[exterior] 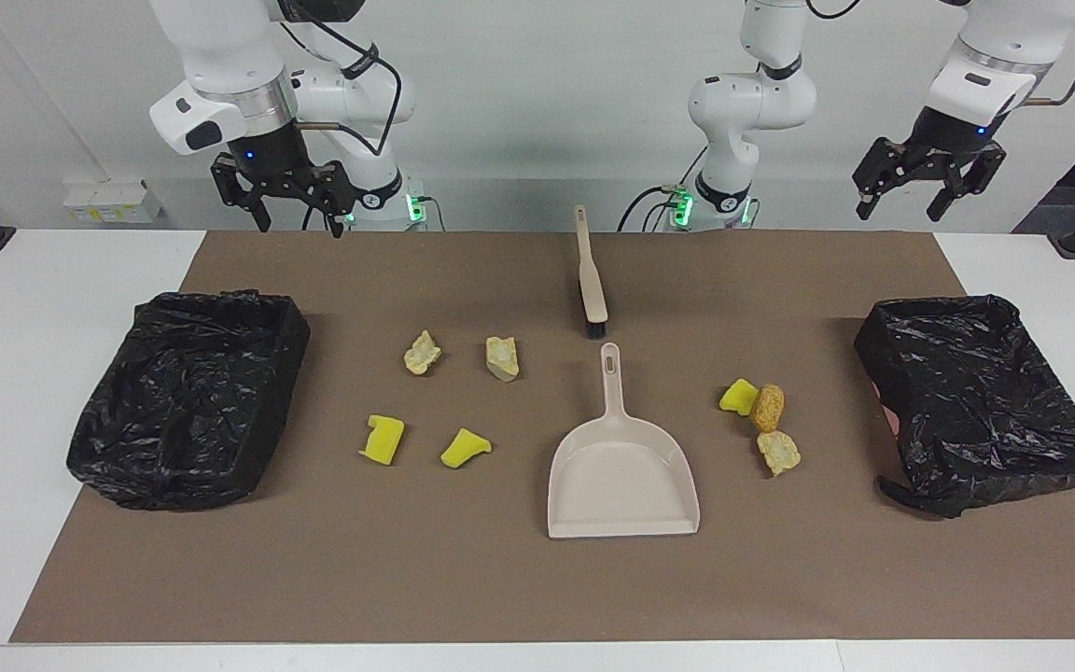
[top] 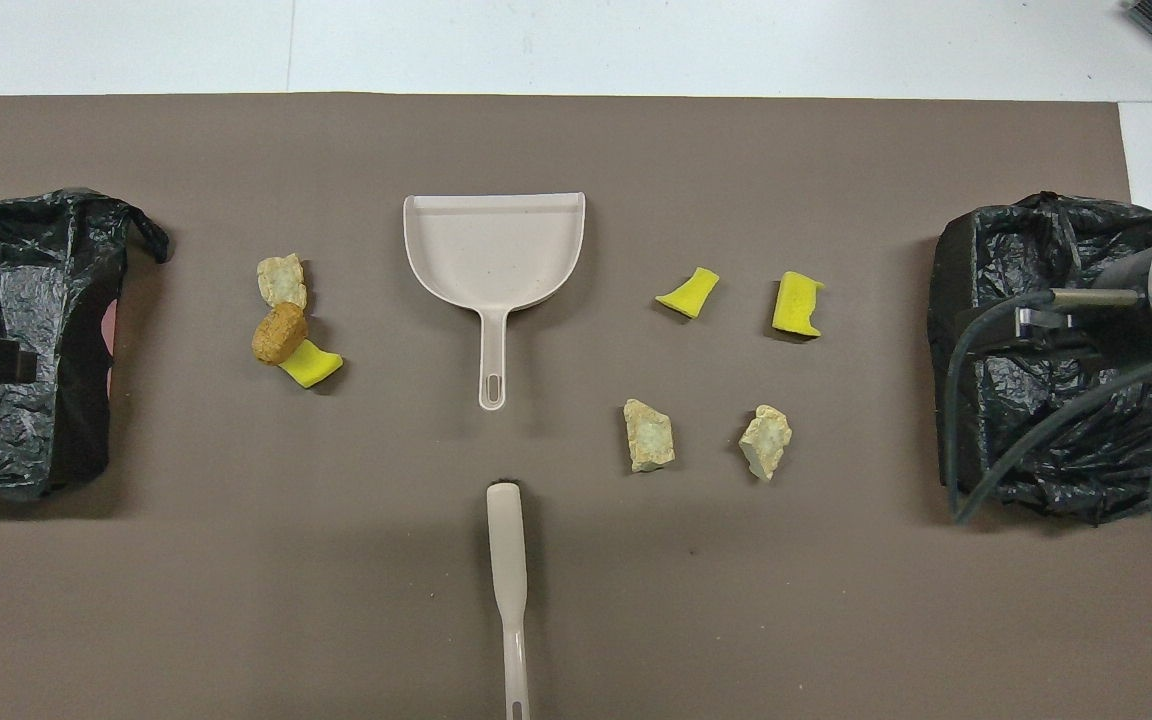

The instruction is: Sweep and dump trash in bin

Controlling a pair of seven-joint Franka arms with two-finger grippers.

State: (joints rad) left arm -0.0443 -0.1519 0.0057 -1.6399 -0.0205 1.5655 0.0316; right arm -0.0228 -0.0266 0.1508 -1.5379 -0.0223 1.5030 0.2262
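Seven trash scraps lie on the brown mat. Toward the right arm's end are two yellow sponge pieces [exterior: 383, 439] [exterior: 465, 449] and two beige chunks [exterior: 422, 353] [exterior: 502, 358]. Toward the left arm's end a yellow sponge [exterior: 738, 397], a golden-brown lump [exterior: 767, 408] and a beige chunk [exterior: 779, 451] touch each other. The beige dustpan [exterior: 621, 476] lies in the middle, handle toward the robots. The brush [exterior: 591, 280] lies nearer to the robots than the dustpan. My right gripper [exterior: 295, 210] and left gripper [exterior: 906, 201] hang open and empty high above the bins at their own ends of the mat.
Two bins lined with black bags stand on the mat, one at the right arm's end [exterior: 127, 448] and one at the left arm's end [exterior: 920, 345]. The brown mat [exterior: 500, 579] covers most of the white table.
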